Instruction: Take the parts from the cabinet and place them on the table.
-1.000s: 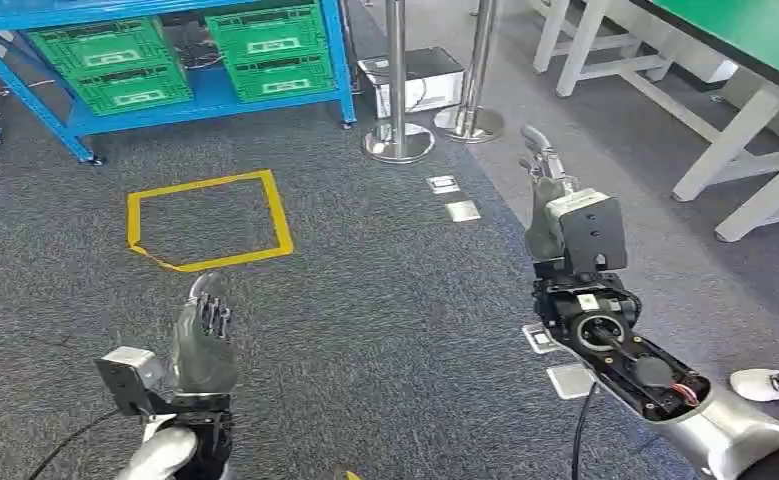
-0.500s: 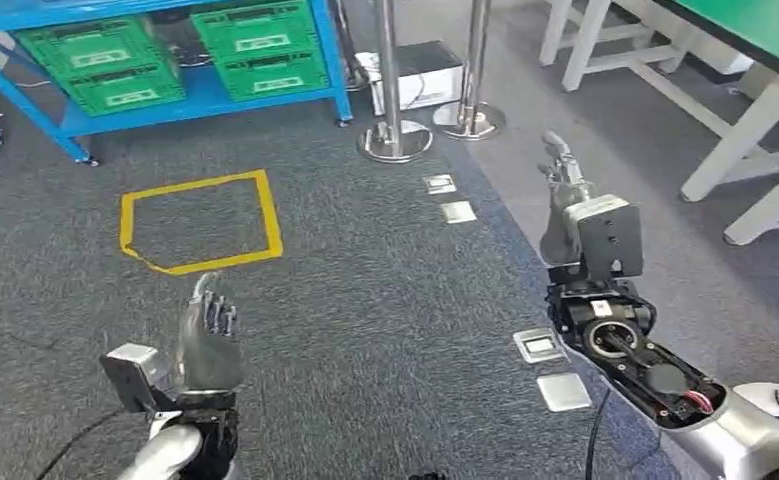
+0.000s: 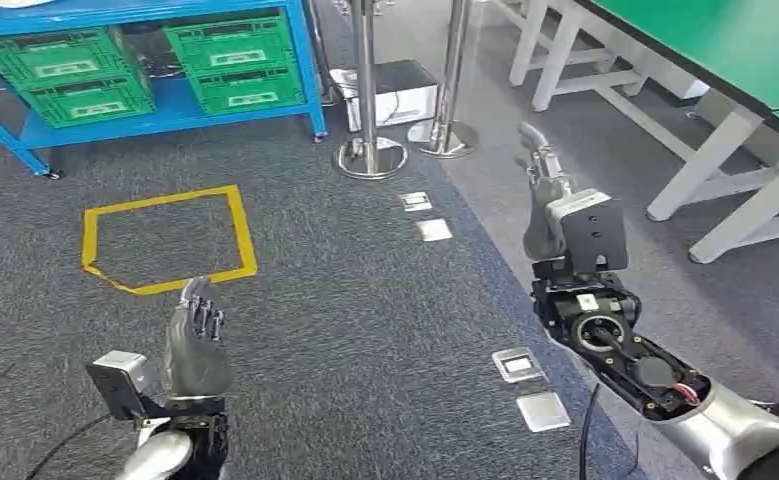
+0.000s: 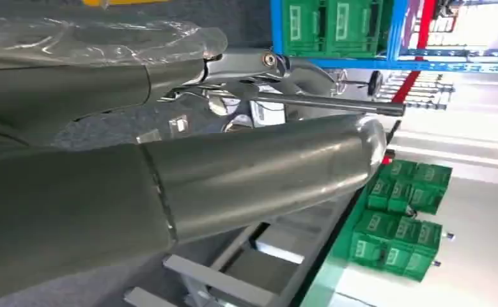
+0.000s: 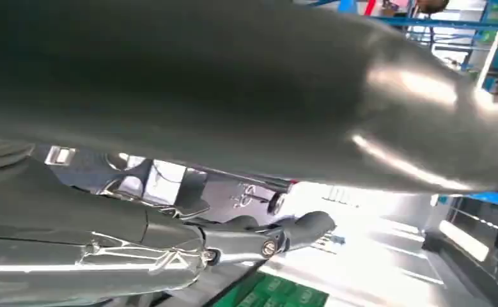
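My left hand (image 3: 198, 340) is raised low at the left over the grey carpet, fingers straight and apart, holding nothing. My right hand (image 3: 543, 195) is raised at the right, fingers extended, also empty. The blue cabinet rack (image 3: 305, 60) stands at the far left with green crates (image 3: 233, 60) on its lowest shelf. A green-topped table (image 3: 725, 50) on white legs runs along the far right. In the left wrist view my left hand (image 4: 169, 179) is close up, with the rack (image 4: 393, 38) and crates behind. In the right wrist view my right hand (image 5: 233, 96) is close up, fingers extended.
A yellow tape square (image 3: 165, 238) marks the carpet ahead of my left hand. Two chrome stanchion posts (image 3: 367, 90) and a white box (image 3: 385, 92) stand between the rack and the table. Metal floor plates (image 3: 520, 365) lie near my right arm.
The whole view has shifted: rack, yellow square and posts slid left in the picture and more of the table shows, so the camera turned right. Both hands stay raised and empty.
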